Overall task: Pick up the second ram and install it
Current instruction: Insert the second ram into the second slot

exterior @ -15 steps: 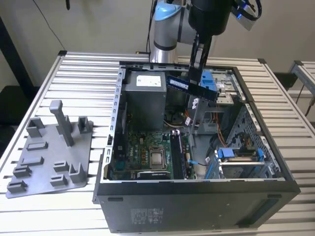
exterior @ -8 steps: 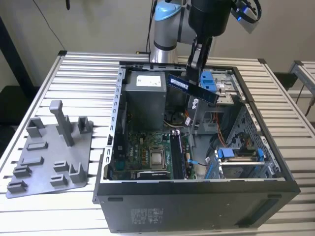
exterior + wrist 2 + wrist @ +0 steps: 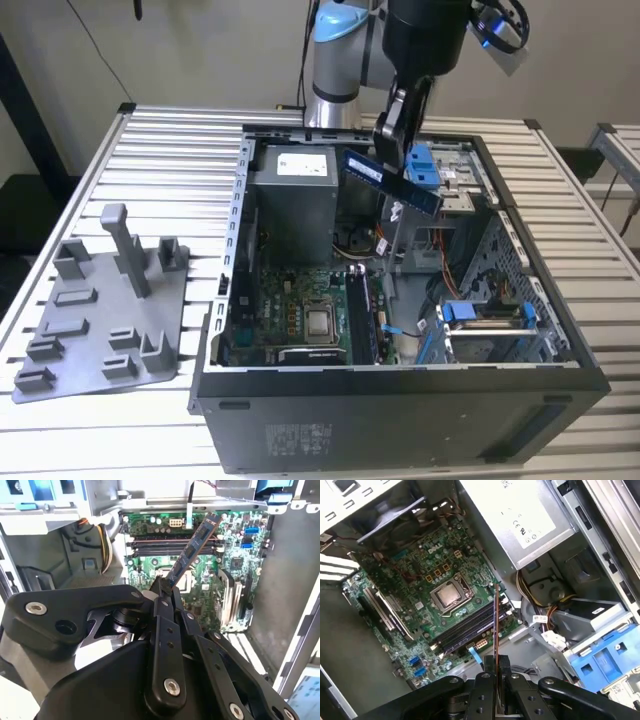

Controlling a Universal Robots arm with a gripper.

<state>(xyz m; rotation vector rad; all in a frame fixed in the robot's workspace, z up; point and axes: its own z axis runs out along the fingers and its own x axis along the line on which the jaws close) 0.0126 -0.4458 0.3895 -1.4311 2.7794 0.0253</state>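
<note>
Gripping the second ram (image 3: 410,192) near its middle, hand (image 3: 388,148) is clamped on it, high over the open PC case (image 3: 400,420). Stick's long axis slopes down twd the exterior view's right; mobo RAM slots (image 3: 365,315) lie well below, seemingly crosswise to it.

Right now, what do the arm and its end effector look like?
The arm is silver-grey with a light-blue joint cap, ending in a black cylindrical wrist. The end effector is matte black: flat linkage bars joined by silver screws.
</note>
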